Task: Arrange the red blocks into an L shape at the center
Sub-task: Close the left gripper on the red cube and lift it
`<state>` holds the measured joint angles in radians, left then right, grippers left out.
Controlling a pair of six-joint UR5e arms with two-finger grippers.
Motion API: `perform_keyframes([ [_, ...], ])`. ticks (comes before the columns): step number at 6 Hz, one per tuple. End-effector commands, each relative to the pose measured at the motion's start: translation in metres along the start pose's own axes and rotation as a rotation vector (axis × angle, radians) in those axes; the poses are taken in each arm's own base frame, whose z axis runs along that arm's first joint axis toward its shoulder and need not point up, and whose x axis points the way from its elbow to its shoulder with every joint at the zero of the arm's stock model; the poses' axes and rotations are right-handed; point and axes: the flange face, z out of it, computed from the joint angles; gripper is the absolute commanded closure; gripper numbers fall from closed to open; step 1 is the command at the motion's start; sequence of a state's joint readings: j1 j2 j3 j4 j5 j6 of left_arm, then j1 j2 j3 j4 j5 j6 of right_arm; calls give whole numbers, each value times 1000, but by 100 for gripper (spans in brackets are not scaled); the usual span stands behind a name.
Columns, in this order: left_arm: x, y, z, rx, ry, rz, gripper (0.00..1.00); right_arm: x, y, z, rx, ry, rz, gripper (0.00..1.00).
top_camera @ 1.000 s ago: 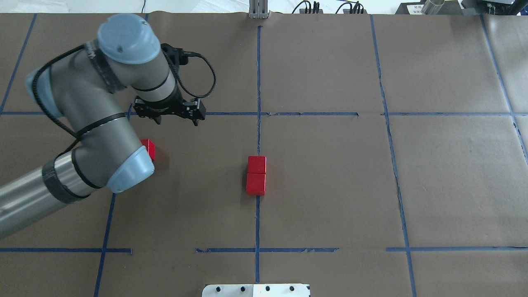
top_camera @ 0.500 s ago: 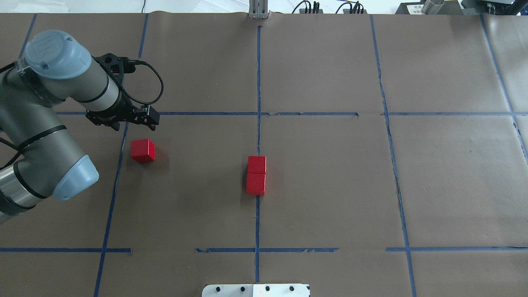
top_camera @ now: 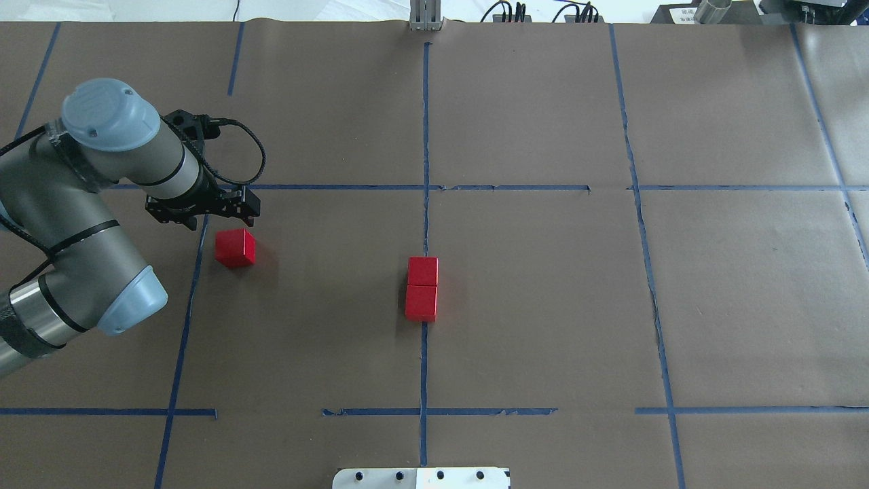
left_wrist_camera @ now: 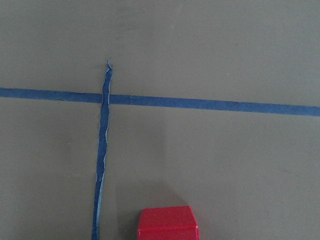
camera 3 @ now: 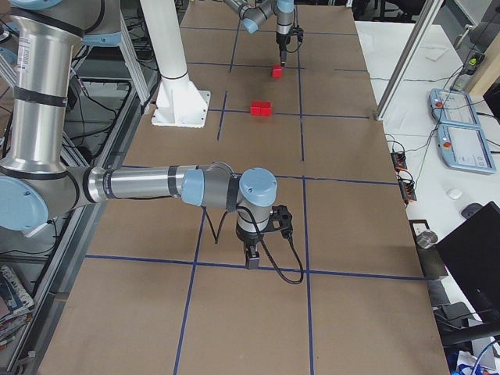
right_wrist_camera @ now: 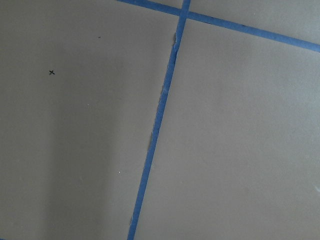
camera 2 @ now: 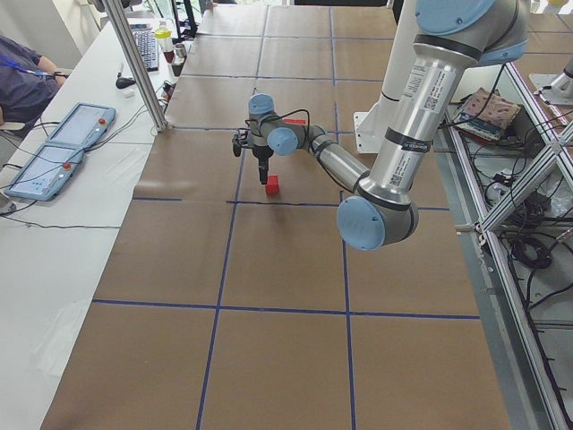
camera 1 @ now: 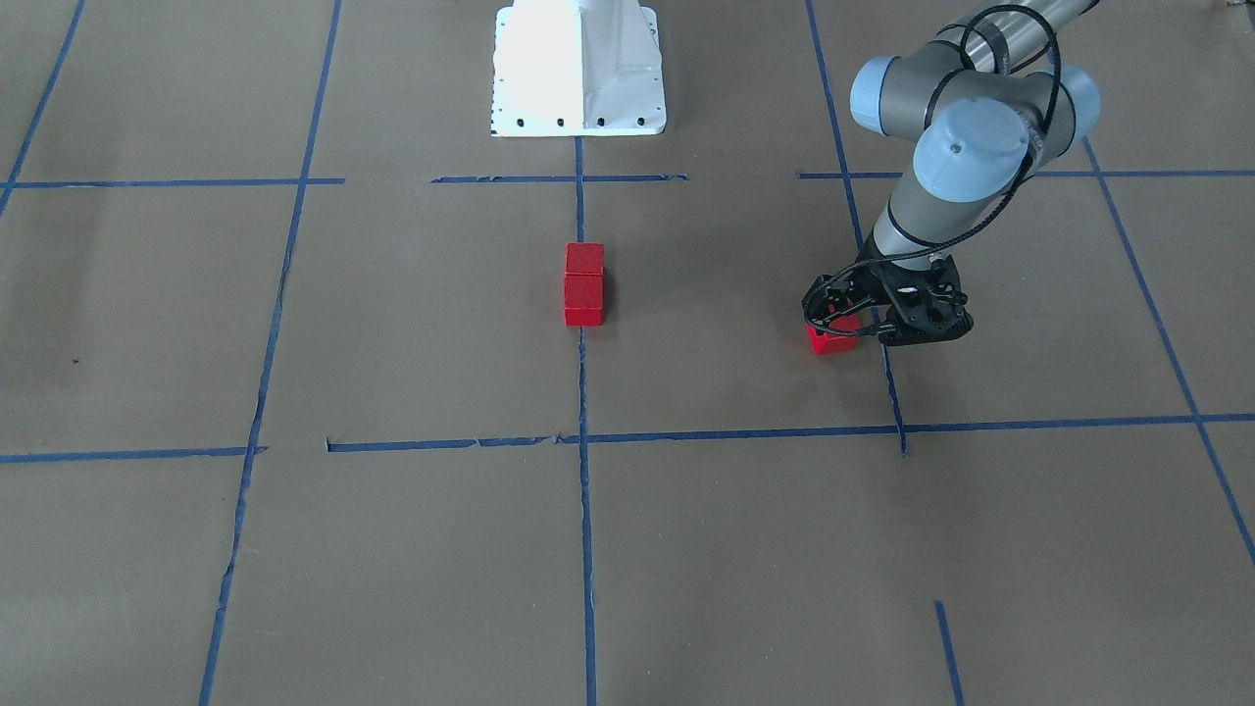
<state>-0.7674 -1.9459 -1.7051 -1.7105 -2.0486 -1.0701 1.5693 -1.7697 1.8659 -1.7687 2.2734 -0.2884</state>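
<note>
Two red blocks [top_camera: 421,288] sit touching in a short line on the center tape line, also seen from the front [camera 1: 583,284]. The third red block [top_camera: 235,248] lies alone to the left; it also shows in the front view [camera 1: 831,339] and at the bottom edge of the left wrist view [left_wrist_camera: 168,223]. My left gripper [top_camera: 204,219] hovers open just beyond this block, not around it, and holds nothing. My right gripper [camera 3: 252,262] shows only in the exterior right view, pointing down at bare paper far from the blocks; it holds nothing, but I cannot tell whether it is open.
Brown paper with a blue tape grid [top_camera: 426,187] covers the table. The white robot base plate [camera 1: 578,69] stands at the robot's edge. A metal post [top_camera: 426,17] stands at the far edge. Teach pendants [camera 3: 461,141] lie on a side table.
My left arm has swung left, away from the center pair, uncovering the lone block. In the last half second its gripper has shifted a little closer to that block. The blocks have not moved.
</note>
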Motion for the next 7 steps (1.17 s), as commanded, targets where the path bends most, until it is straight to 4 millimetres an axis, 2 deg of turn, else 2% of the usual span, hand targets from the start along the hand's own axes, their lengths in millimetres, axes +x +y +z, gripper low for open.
perform_keyframes([
  [1,4,10,38,-26,6,-13,0,0,0,0,-1,0,1,0],
  [3,3,16,55,-48,-13,-10,0,1,0,1,-2,-1,2,0],
  [4,5,17,56,-50,-13,-15,10,0,0,0,-1,0,1,0],
  [5,17,15,50,-46,2,-62,76,0,0,0,-1,0,1,0],
  [6,31,12,39,-33,21,-69,96,0,0,0,-1,0,1,0],
  [7,55,3,17,-9,58,-209,98,0,0,0,-1,0,1,0],
])
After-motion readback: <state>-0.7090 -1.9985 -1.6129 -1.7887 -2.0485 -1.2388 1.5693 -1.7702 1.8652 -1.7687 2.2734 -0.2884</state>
